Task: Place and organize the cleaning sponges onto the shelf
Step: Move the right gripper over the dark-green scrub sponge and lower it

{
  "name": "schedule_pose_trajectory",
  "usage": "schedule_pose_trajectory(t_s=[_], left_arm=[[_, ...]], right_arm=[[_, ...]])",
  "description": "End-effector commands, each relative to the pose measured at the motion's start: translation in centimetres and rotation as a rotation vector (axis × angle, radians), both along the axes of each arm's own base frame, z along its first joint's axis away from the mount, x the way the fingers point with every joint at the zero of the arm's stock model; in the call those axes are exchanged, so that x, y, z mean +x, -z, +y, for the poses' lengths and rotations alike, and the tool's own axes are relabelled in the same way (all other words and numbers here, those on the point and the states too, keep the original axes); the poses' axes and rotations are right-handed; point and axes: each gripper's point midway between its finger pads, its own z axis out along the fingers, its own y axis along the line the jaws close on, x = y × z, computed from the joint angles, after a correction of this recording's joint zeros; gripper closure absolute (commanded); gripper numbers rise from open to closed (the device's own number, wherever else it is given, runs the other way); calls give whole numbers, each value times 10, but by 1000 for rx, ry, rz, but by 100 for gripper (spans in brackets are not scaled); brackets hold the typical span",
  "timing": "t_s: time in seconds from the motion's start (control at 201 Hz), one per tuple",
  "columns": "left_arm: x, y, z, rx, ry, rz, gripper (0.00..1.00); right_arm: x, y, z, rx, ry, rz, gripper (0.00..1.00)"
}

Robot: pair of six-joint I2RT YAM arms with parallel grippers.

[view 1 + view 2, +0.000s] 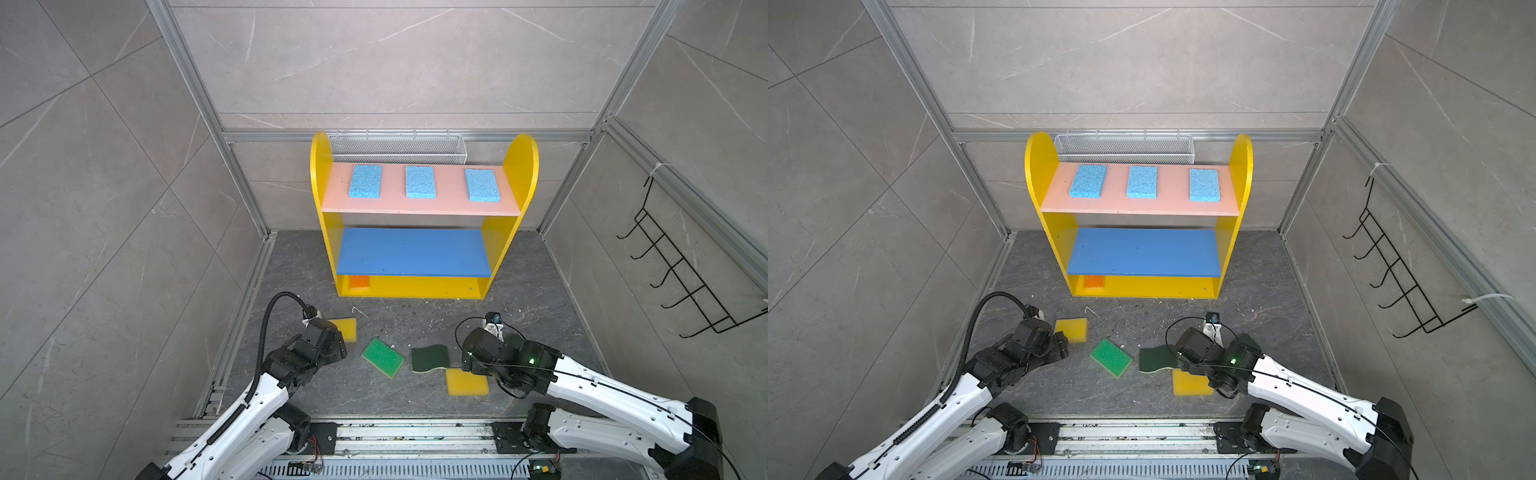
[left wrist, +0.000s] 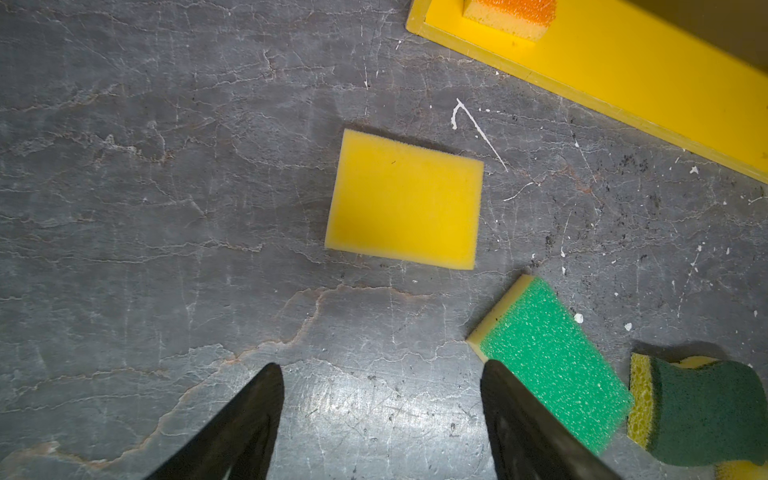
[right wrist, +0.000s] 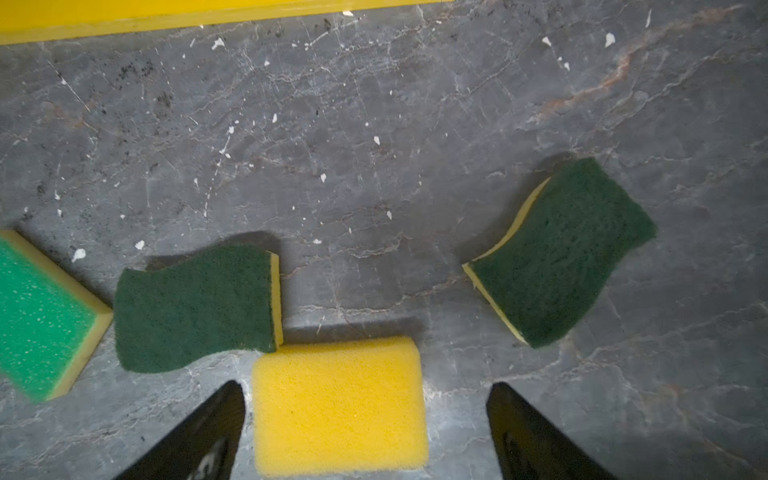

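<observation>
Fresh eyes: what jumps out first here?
The yellow shelf at the back stands out, with three light blue sponges in a row on its pink top board and an orange sponge at the left of its bottom tier. Loose on the dark floor in front of it lie two yellow sponges, a bright green sponge and two dark green scourers.
</observation>
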Motion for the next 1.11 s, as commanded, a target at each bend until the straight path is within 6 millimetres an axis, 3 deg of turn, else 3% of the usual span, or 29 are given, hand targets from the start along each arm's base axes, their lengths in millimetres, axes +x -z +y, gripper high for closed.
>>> schedule_pose_trajectory(t_s=[0.0, 0.488, 0.816, 1.1], left_arm=[[3, -4, -6, -6, 34, -21, 22], [2, 0, -11, 5, 72, 3, 22], [3, 0, -16, -2, 89, 12, 21], [5, 0, -26, -16, 126, 26, 21]], right_arm=[[-13, 8, -10, -1, 35, 59, 6], [-23, 18, -11, 55, 73, 95, 5], [-17, 7, -52, -52, 211, 44, 1], [-4, 22, -71, -42, 340, 115, 1]])
